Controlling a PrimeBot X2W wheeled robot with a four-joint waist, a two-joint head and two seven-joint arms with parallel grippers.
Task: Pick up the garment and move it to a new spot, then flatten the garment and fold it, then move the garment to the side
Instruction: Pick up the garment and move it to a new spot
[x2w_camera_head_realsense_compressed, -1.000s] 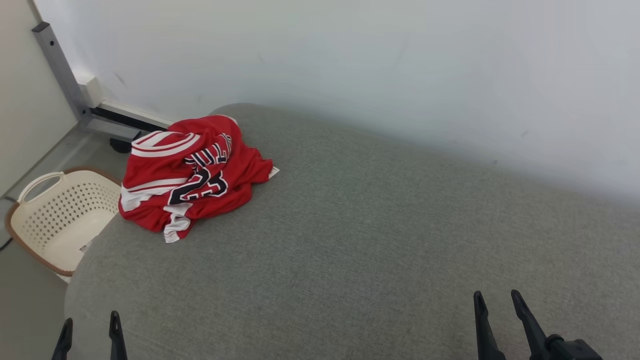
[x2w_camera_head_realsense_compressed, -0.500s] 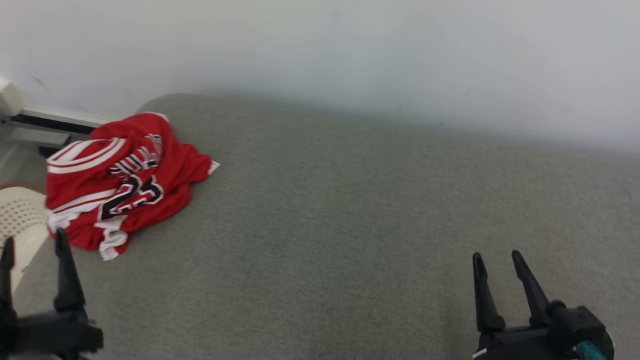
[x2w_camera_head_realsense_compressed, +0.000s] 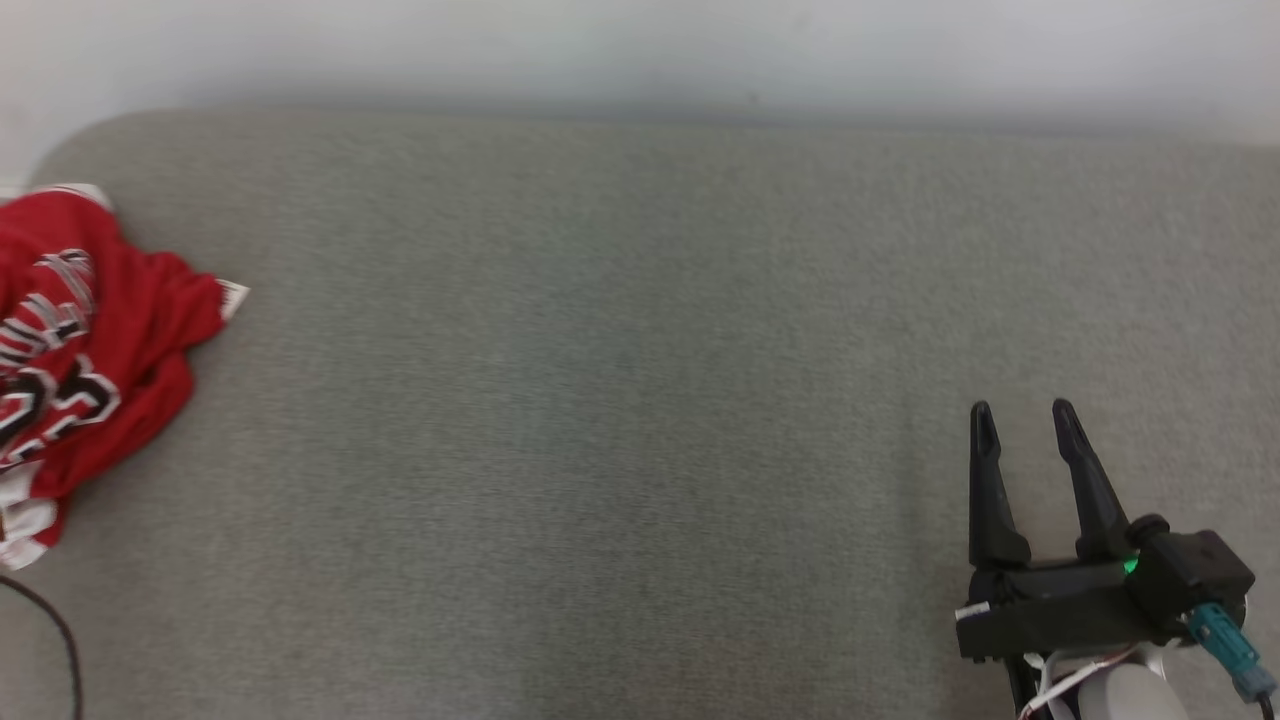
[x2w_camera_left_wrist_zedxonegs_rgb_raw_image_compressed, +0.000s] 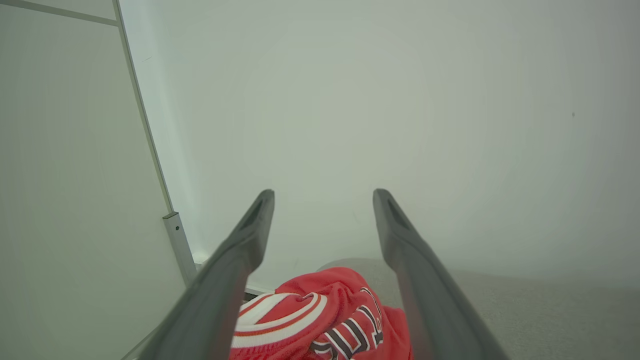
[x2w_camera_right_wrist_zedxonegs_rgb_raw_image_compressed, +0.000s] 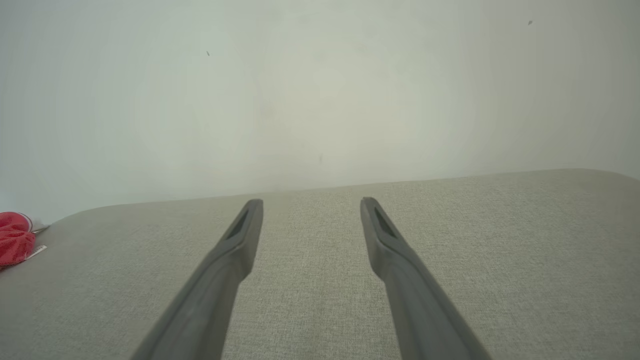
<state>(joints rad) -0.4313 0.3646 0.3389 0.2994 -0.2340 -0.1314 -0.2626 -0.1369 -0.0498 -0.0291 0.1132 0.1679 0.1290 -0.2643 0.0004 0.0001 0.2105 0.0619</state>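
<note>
The red garment (x2w_camera_head_realsense_compressed: 90, 350) lies crumpled (number showing) at the grey surface's (x2w_camera_head_realsense_compressed: 600, 400) left end. The left gripper (x2w_camera_left_wrist_zedxonegs_rgb_raw_image_compressed: 323, 192) and right gripper (x2w_camera_head_realsense_compressed: 1021, 404) have fingers apart, empty.

text log | jersey (x2w_camera_head_realsense_compressed: 112, 330) | number: black, white-edged "23" showed on the red cloth, partly cut off | lettering above it was too blurred to read

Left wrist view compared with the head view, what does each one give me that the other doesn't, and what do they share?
Left wrist view: the open left gripper pointing over the red jersey, plus a grey metal post by the wall. Head view: the open right gripper over the grey fabric surface, well apart from the jersey, and a black cable at the lower left. Shared: the crumpled jersey, the fabric surface and the pale wall.
</note>
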